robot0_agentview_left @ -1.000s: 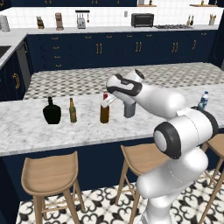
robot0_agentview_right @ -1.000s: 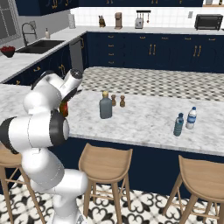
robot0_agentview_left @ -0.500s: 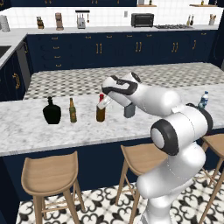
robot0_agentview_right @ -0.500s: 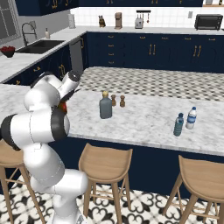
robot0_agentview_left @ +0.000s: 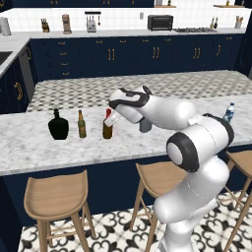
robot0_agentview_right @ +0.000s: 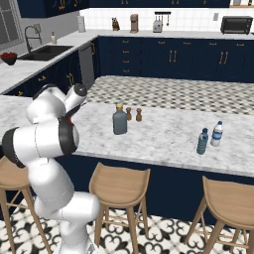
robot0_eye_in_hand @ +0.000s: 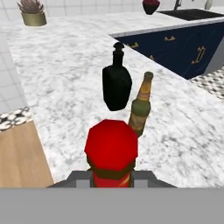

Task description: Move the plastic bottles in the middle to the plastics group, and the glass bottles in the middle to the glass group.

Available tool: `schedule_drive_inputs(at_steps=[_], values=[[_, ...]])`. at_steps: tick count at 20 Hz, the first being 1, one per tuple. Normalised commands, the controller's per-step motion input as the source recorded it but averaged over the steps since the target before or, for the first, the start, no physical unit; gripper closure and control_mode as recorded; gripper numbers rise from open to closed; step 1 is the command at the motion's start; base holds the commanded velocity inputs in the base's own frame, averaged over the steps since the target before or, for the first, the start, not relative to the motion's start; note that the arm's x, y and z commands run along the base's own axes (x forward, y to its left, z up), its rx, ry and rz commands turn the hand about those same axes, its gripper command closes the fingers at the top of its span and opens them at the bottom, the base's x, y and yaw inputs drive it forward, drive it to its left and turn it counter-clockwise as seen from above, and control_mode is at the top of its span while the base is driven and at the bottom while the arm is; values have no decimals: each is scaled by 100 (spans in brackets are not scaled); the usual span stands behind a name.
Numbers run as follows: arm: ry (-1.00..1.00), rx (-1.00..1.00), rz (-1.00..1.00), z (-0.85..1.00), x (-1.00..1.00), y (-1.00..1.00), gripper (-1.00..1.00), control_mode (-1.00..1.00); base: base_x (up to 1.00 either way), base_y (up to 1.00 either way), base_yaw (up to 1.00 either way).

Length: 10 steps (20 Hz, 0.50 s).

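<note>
Just beside the beer bottle (robot0_agentview_left: 81,124), on the side away from the black bottle (robot0_agentview_left: 58,125), the gripper (robot0_agentview_left: 112,119) has its fingers pinched on the neck of the small red-brown bottle (robot0_agentview_left: 107,127), whose red top fills the foreground of the hand view with both glass-group bottles standing close beyond it. Whether its base already rests on the marble counter (robot0_agentview_left: 44,150) I cannot tell.

The risk, as I judge it, comes from how close the beer bottle stands: a sideways drift while lowering or pulling away could knock it, and it is slim enough to topple into the black bottle. Letting go before the base sits flat could tip the red-brown bottle itself, since it is held high at the neck.

Counted: two bottles in the glass group plus the one being held next to them. Well away from the beer bottle, one grey bottle (robot0_agentview_right: 119,120) with a tan cap stands mid-counter, two small shakers (robot0_agentview_right: 133,114) behind it. Farther still, one blue bottle (robot0_agentview_right: 202,142) and one clear water bottle (robot0_agentview_right: 216,134) stand just beside each other
</note>
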Motion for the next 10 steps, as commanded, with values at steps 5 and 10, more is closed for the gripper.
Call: schedule_drive_inputs(at_steps=[5,10], values=[[0,0,2,0,31,20,100,-100,0,0,0],[1,0,1,-1,33,9,100,-100,0,0,0]])
